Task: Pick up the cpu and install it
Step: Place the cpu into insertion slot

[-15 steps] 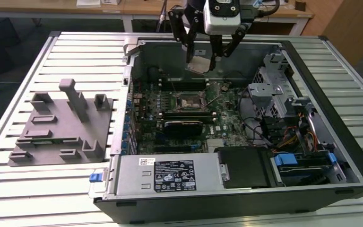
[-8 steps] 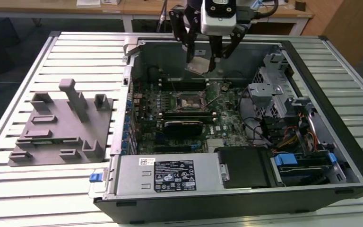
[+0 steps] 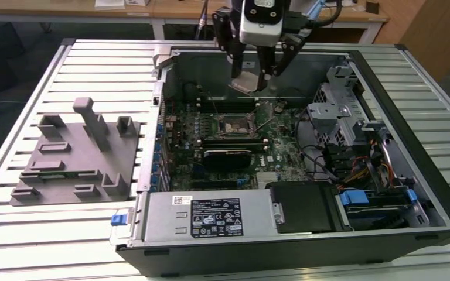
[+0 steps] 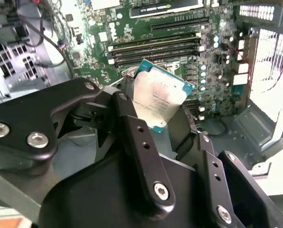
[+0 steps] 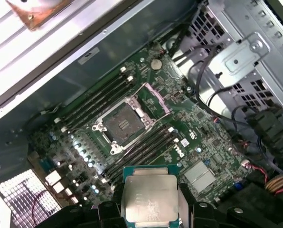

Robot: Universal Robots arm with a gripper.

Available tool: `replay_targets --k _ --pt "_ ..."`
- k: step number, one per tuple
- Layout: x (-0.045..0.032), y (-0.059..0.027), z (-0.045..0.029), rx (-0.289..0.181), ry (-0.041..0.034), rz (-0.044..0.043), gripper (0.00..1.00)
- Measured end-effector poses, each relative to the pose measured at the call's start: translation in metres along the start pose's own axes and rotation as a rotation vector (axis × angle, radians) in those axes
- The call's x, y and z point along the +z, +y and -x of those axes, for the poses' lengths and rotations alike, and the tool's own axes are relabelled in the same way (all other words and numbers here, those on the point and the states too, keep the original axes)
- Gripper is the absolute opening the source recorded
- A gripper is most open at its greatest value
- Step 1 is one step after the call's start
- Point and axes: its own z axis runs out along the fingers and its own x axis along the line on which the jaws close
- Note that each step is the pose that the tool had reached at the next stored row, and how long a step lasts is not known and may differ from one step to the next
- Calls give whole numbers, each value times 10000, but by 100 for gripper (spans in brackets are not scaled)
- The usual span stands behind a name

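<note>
Gripper (image 3: 254,75) of mine pinches the one cpu (image 3: 245,85), held in open air over the far end of the case (image 3: 201,73), clear of its walls and the one bare socket (image 3: 233,124).

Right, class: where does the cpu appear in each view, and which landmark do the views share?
Exterior view: cpu in the pincer, above the open case.
Second wrist view: cpu between the black fingers.
First wrist view: cpu short of the empty socket.
Shared landmark: the memory slots.
</note>
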Motion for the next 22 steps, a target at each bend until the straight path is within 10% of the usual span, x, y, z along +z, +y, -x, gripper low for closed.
replay_targets --k 22 --pt "77 0 -1 3729 -49 -5 53"
